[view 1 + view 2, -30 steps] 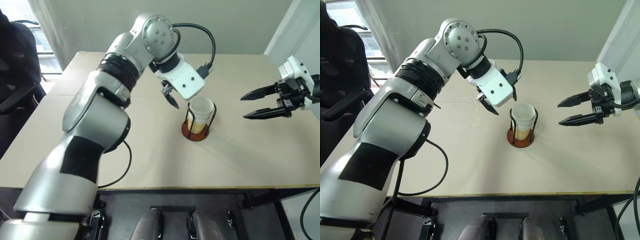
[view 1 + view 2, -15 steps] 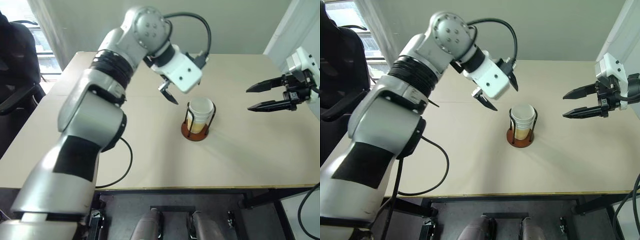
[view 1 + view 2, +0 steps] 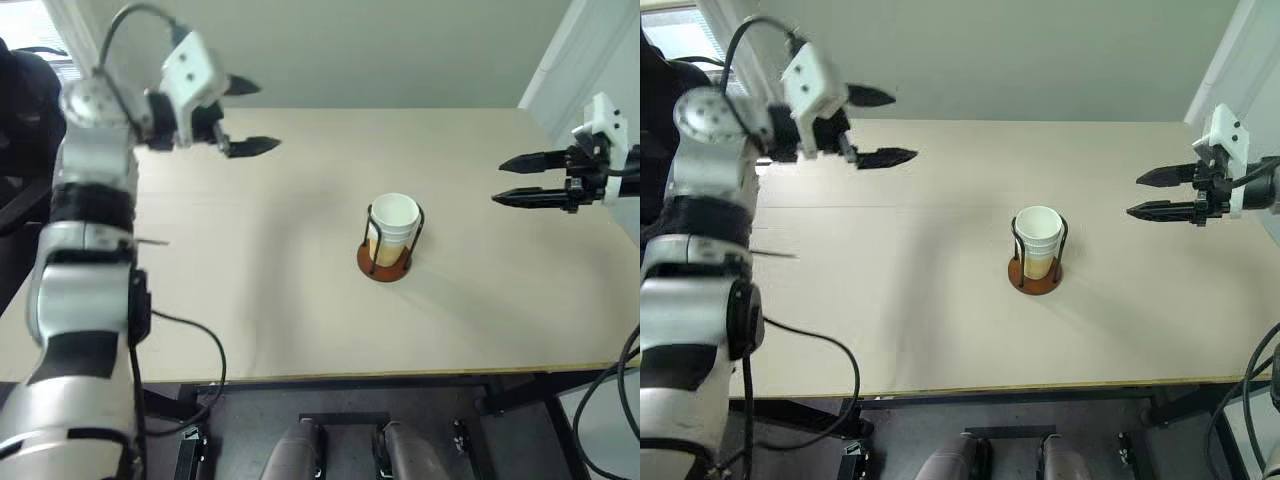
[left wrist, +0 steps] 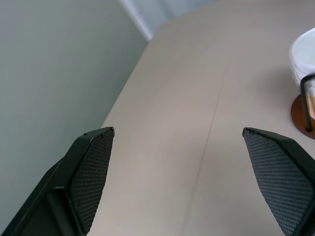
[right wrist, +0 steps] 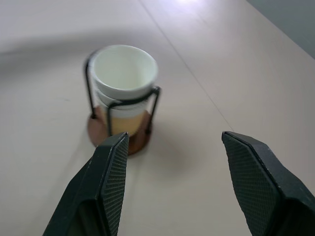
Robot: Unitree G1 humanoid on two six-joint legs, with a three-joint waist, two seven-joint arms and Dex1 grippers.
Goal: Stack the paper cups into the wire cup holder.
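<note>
The paper cups (image 3: 393,218) sit nested in one stack, white rims up, inside the wire cup holder (image 3: 383,268) near the middle of the table. Its black wire loops rise around the stack from the reddish-brown base. My left gripper (image 3: 262,116) is open and empty above the table's far left part, well away from the holder. Off to the right of the holder, my right gripper (image 3: 498,181) is open and empty, pointing toward the cups. In the right wrist view the cups (image 5: 124,69) stand ahead of its spread fingers, apart from them.
The beige table (image 3: 250,280) has a seam running across it. A dark chair (image 3: 20,130) stands beyond the table's left edge. A wall runs behind the far edge, and the front edge lies close to me.
My left arm has swung away from the holder to the far left, and its gripper has rolled. The right gripper has drifted slightly outward. The cups and holder have stayed put.
</note>
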